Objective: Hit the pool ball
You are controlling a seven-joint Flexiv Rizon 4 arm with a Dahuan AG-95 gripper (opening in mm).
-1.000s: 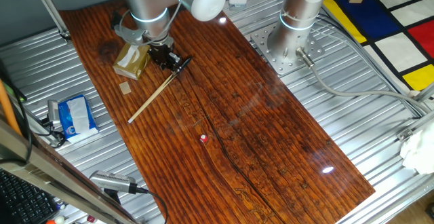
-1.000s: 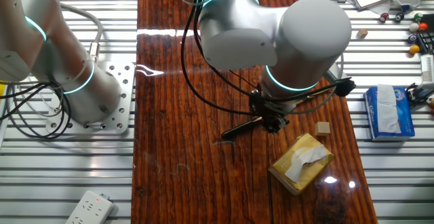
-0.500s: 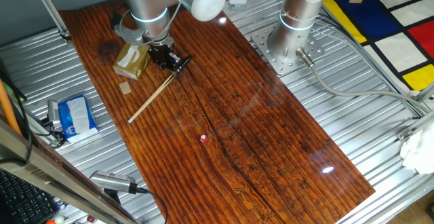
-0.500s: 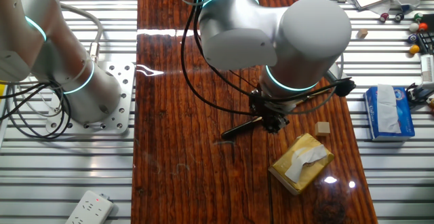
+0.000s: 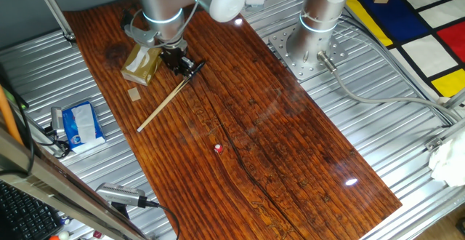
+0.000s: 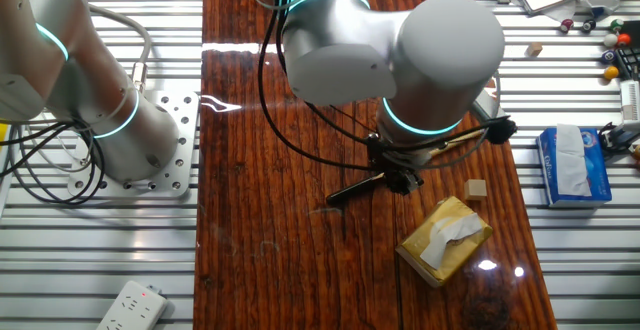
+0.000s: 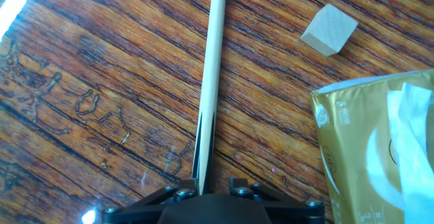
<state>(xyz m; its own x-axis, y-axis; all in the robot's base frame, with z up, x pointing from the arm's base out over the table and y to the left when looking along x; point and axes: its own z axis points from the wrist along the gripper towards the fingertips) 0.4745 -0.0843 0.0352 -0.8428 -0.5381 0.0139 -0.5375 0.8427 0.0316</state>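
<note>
Gripper (image 5: 185,69) low over the table (image 5: 290,153), clenched on the butt end of the stick (image 5: 161,107); in the hand view the stick runs straight out from between the closed fingers. Stick slants down across the wood, far tip resting near the table's edge. Wooden cube (image 7: 329,29) and tissue pack (image 5: 141,64) sit just beside the gripper. Ball (image 5: 218,148) lies out in mid-table, well apart from the stick's tip. Judgement: stick is grasped, strike not yet made; aiming and the hit remain.
</note>
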